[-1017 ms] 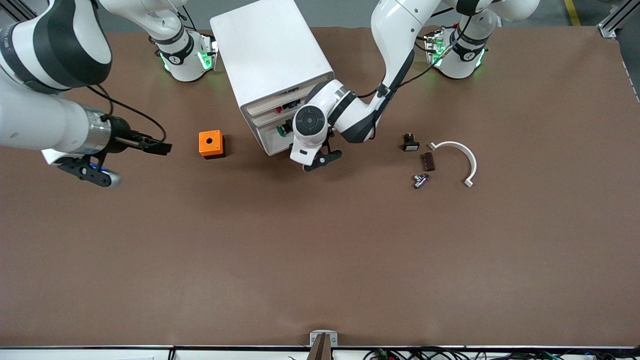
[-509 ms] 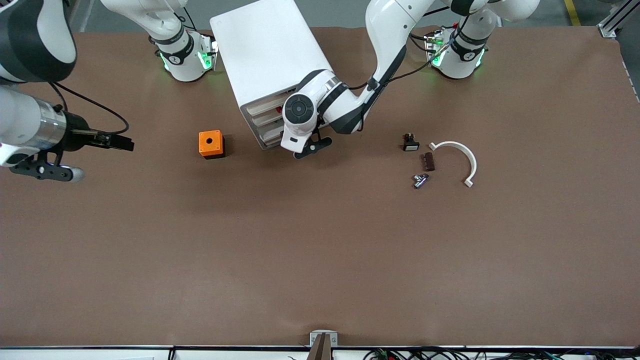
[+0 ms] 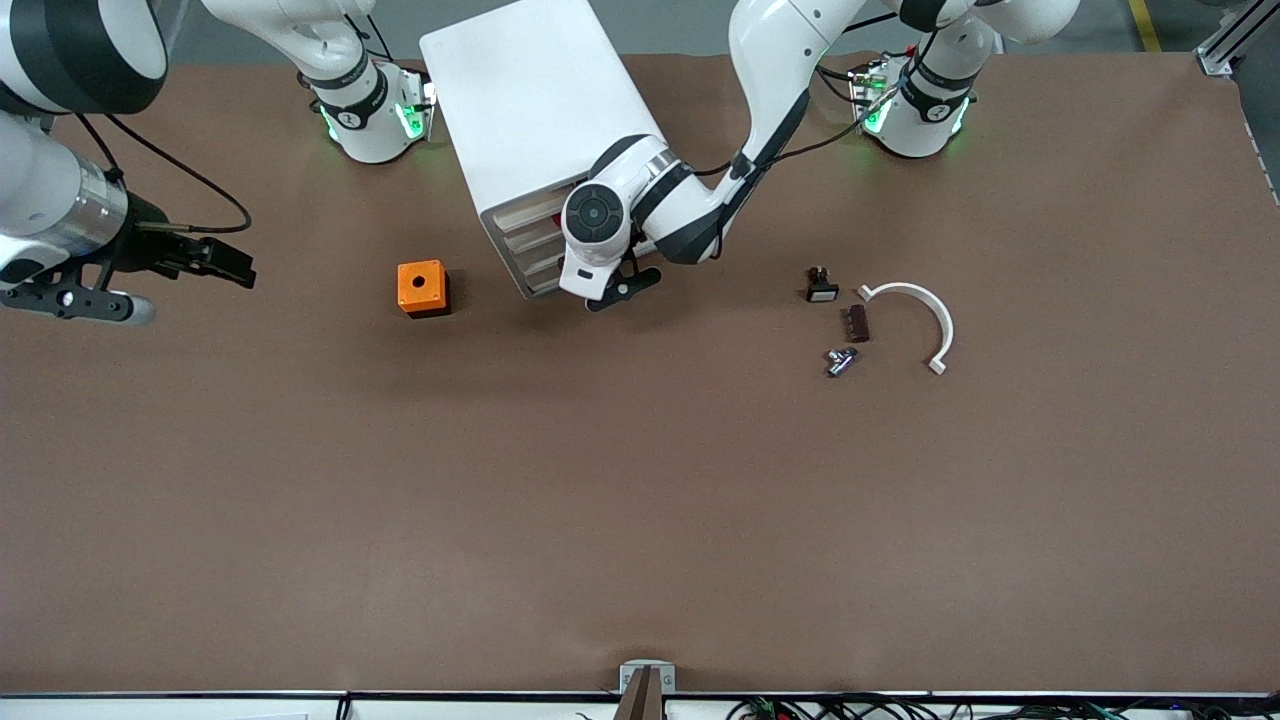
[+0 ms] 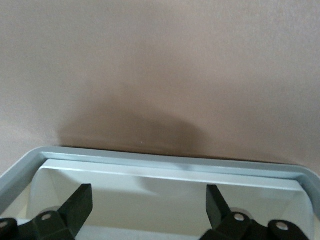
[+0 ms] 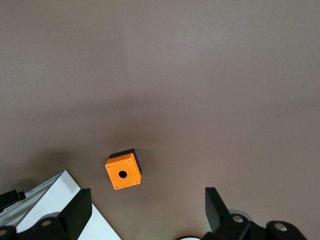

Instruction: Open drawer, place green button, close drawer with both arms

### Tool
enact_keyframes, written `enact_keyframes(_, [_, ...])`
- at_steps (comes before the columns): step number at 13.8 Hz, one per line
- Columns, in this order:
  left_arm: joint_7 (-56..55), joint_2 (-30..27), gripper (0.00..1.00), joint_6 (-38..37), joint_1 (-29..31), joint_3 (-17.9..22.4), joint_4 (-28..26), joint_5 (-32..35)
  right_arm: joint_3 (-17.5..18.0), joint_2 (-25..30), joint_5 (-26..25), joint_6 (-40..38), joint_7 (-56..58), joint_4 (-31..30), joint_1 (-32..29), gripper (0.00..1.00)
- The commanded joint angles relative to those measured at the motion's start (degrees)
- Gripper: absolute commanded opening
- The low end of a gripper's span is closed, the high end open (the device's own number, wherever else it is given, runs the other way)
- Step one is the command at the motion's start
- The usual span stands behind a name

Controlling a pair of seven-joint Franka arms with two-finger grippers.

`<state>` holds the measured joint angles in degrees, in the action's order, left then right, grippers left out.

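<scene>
Front view: nearest the camera lie a metal fitting [image 3: 841, 361], a curved white bracket [image 3: 925, 318] and a white-capped switch [image 3: 821, 285]. Farther, the orange cube [image 3: 422, 288] sits beside the cabinet [image 3: 545, 130]. The left gripper [image 3: 612, 290], fingers [image 4: 75, 207] wide and empty, is at the drawer [image 4: 165, 172] front. The button is not visible. The right gripper [image 3: 215, 262], wide and empty, waits over bare bench [image 3: 640, 520]. Risk: an uneven push could skew the drawer and jam it.

White cabinet [image 3: 545, 110] with cream drawer fronts, orange cube [image 3: 422, 288] with a black hole, brown table [image 3: 640, 480], white curved bracket [image 3: 925, 318], white arms banded black.
</scene>
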<state>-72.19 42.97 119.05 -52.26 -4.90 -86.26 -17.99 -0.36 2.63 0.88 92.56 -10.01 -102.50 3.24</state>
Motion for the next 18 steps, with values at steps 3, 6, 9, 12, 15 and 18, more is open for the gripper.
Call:
enact_keyframes(3, [-0.32, -1.74, 1.0, 0.48, 1.1, 5.5, 0.47, 1.55, -0.78, 1.94, -0.97, -0.53, 7.36, 2.38, -2.18, 1.0])
enact_keyframes(6, [-0.14, -2.62, 1.0, -0.31, 0.84, 13.92, 3.9, 3.47, -1.22, 1.59, -0.96, -3.17, 7.37, 7.21, -2.44, 1.0])
enact_keyframes(9, [2.75, -5.51, 1.0, -3.11, 3.81, 16.85, 4.08, 11.47, -1.31, 1.42, -0.35, -4.75, 7.2, 10.55, -3.06, 1.0])
enact_keyframes(12, [4.95, -10.52, 1.0, -3.91, 10.66, 16.85, 3.99, 12.01, -1.13, 0.45, -0.35, -7.57, 7.37, 14.07, -2.8, 1.0])
enact_keyframes(15, [7.76, -15.96, 1.0, -7.5, 15.67, 17.03, 3.99, 12.88, -1.04, 0.36, -0.44, -7.66, 7.37, 14.25, -2.62, 1.0])
enact_keyframes(18, [16.78, -20.8, 1.0, -13.3, 20.6, 16.94, 3.99, 14.3, -1.22, 0.45, -0.35, -7.66, 7.37, 14.43, -2.88, 1.0])
